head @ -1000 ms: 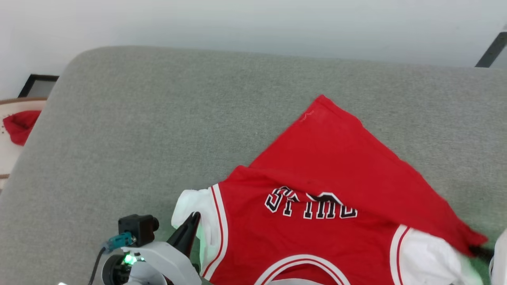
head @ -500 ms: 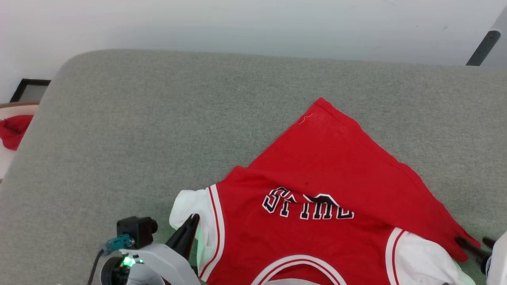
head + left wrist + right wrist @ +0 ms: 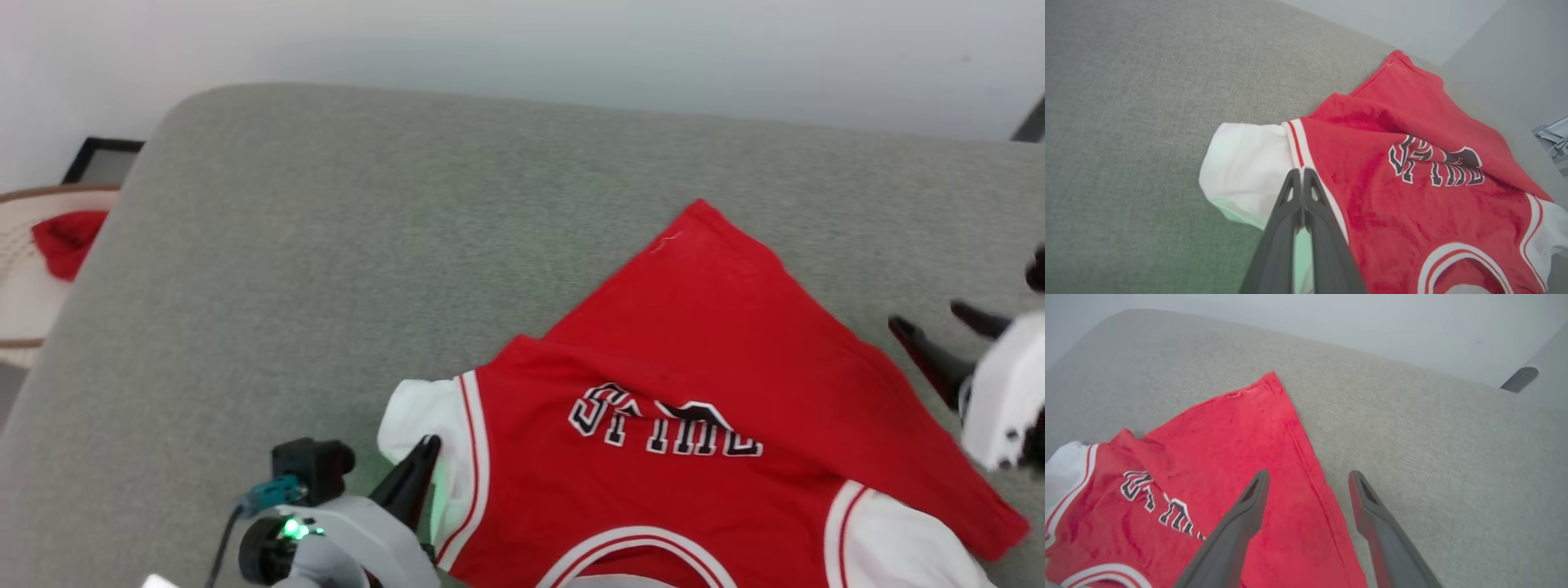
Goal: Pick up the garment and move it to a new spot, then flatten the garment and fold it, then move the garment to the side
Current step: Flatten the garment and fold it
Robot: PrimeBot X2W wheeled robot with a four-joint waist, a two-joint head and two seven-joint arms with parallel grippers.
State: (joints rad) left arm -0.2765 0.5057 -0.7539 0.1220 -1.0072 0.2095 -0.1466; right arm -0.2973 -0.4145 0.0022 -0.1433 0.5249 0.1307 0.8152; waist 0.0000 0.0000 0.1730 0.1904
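Observation:
The red garment [image 3: 702, 384] lies on the grey cushion [image 3: 326, 245], its lower half folded up over the chest so that the black-and-white lettering [image 3: 665, 420] is partly covered. My left gripper [image 3: 423, 451] is shut, its tips over the seam of the white sleeve [image 3: 1241, 171]. Whether it pinches the cloth cannot be told. My right gripper [image 3: 924, 316] hangs open beside the garment's right edge and holds nothing. In the right wrist view the right gripper [image 3: 1309, 473] straddles the folded red hem edge [image 3: 1306, 457] from above.
A cream wicker basket [image 3: 28, 286] with a small red cloth lump [image 3: 69, 241] stands off the cushion's left end, near a black frame [image 3: 102, 159]. A pale wall runs behind. The cushion's left and far parts are bare fabric.
My right gripper has let go of the red hem corner at the lower right and risen away from it, open. The left gripper stays at the sleeve. The head camera shifted slightly.

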